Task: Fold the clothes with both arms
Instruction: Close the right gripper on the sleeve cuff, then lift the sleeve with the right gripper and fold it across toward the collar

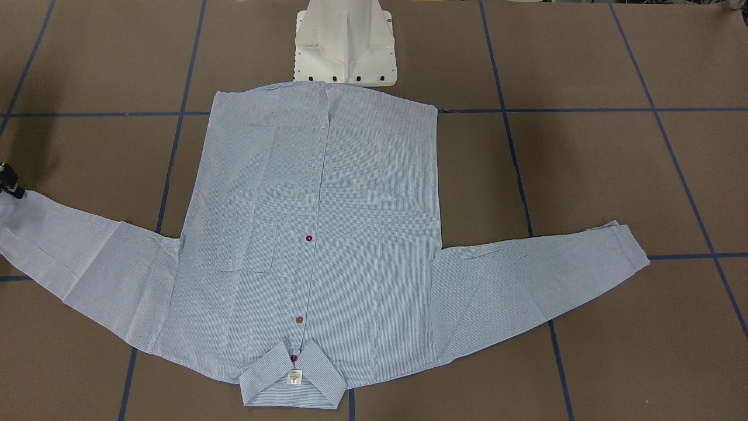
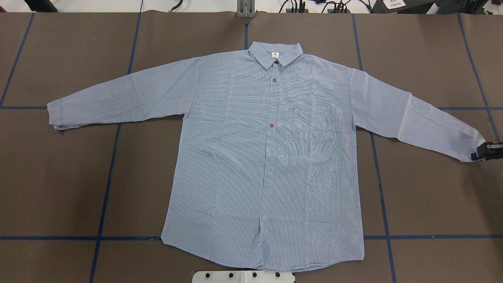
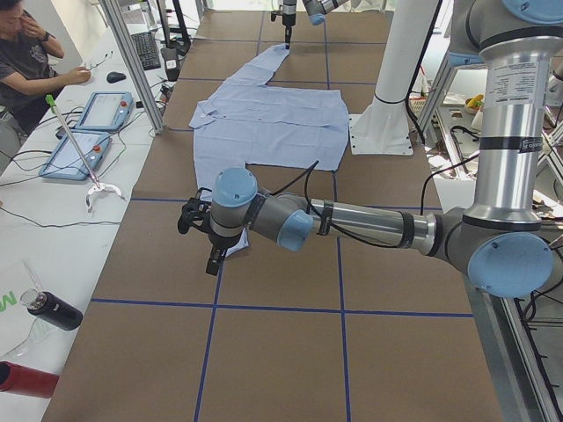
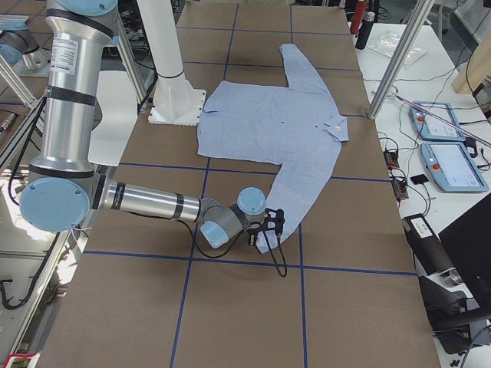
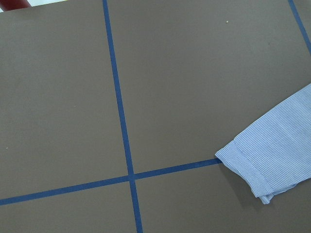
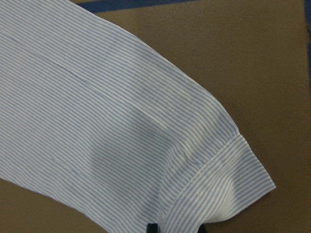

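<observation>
The light blue-and-white striped shirt (image 2: pixel 263 157) lies flat and buttoned, face up, on the brown table, collar (image 1: pixel 292 380) away from the robot and both sleeves spread out. My right gripper (image 2: pixel 477 152) sits low at the end of one sleeve, at its cuff (image 6: pixel 233 170). In the right wrist view a dark fingertip (image 6: pixel 153 228) meets the cloth at the frame's bottom centre, and it is still closing on the cuff. My left gripper (image 3: pixel 201 236) hovers just beyond the other cuff (image 5: pixel 262 165). It shows only in the exterior left view, so I cannot tell whether it is open or shut.
The white pedestal base (image 1: pixel 345 47) stands right behind the shirt's hem. Blue tape lines (image 5: pixel 119 121) cross the table. Beside the table are aluminium posts (image 3: pixel 132 61), control tablets (image 3: pixel 92 110), a dark bottle (image 3: pixel 53 312) and a seated person (image 3: pixel 26 53).
</observation>
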You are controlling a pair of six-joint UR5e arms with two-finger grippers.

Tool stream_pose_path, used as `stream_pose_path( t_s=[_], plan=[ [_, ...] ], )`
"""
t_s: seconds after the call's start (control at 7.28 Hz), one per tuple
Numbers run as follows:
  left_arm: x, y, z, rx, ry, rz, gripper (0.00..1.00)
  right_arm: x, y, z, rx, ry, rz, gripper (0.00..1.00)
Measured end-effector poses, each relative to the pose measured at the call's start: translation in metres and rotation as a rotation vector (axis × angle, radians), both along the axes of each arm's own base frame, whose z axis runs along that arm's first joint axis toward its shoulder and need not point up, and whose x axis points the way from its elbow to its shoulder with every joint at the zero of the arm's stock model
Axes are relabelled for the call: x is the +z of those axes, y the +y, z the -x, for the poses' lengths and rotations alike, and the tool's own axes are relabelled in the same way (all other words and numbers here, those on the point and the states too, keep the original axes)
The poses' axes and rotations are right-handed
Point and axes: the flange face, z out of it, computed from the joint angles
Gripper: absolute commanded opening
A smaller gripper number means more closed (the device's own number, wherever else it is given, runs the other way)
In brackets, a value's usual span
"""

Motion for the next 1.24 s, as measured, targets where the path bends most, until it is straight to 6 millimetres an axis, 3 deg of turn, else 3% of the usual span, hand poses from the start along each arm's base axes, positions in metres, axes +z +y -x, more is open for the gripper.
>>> stream_pose_path(
  t_s=[0.41,0.69,0.96,1.24],
  plan=[
    [0.0,0.0,0.0,-0.002,-0.001,0.001,1.0,-0.014,0.001,-0.014,0.025,-0.021,-0.017,0.0],
    [0.0,0.0,0.0,-0.002,-0.001,0.001,1.0,-0.036,-0.003,-0.019,0.034,-0.042,-0.054,0.0],
    [0.001,0.0,0.0,0.0,-0.002,0.002,1.0,-0.088,-0.017,-0.008,0.018,-0.091,-0.142,0.0],
    [0.002,0.0,0.0,0.0,-0.002,0.002,1.0,-0.157,-0.044,0.028,-0.025,-0.137,-0.247,0.0]
  ],
)
